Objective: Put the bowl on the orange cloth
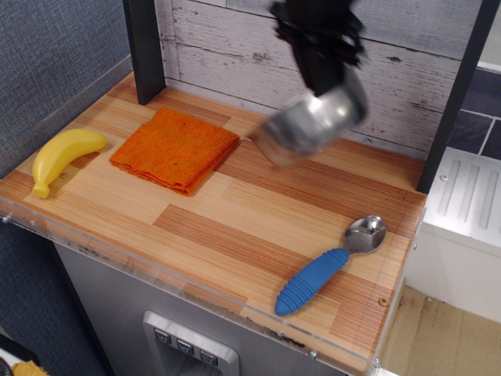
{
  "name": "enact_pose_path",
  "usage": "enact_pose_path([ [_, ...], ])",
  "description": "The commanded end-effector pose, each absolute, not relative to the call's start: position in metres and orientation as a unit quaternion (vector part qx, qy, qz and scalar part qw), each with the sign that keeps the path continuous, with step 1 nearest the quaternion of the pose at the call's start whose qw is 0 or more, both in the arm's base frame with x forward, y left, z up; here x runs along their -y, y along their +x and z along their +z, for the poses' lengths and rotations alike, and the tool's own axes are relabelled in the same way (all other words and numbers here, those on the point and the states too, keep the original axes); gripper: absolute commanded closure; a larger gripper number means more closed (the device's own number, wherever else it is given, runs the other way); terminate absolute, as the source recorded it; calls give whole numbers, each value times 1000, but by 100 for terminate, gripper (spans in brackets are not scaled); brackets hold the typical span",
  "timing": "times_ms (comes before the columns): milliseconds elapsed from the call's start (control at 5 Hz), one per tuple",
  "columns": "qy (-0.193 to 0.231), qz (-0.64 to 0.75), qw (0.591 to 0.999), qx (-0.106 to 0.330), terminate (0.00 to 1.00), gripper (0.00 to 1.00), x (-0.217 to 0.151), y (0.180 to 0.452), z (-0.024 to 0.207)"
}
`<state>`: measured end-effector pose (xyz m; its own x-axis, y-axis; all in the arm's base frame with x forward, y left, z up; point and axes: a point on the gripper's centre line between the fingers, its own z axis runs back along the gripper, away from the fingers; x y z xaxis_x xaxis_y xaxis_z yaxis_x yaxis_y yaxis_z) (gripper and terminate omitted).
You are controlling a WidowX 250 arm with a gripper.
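The shiny steel bowl (313,125) hangs tilted in the air above the back of the counter, blurred by motion. My gripper (327,82) is shut on the bowl's right rim and holds it up. The folded orange cloth (175,149) lies flat on the wooden counter to the left of the bowl, with nothing on it. The bowl is above and to the right of the cloth, apart from it.
A yellow banana (63,157) lies at the counter's left edge. A blue-handled metal spoon (333,265) lies at the front right. A dark post (145,48) stands at the back left, and a plank wall (235,39) runs behind.
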<state>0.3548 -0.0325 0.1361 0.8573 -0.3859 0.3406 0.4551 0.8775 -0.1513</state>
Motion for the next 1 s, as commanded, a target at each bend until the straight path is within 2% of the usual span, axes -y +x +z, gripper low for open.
enact_pose_path([
  [0,-87,-190,962,177,0,100,-37,338,169],
  [200,-75,-162,970,165,0,100,-67,325,166],
  [800,-57,-122,981,138,0,100,-122,319,151],
])
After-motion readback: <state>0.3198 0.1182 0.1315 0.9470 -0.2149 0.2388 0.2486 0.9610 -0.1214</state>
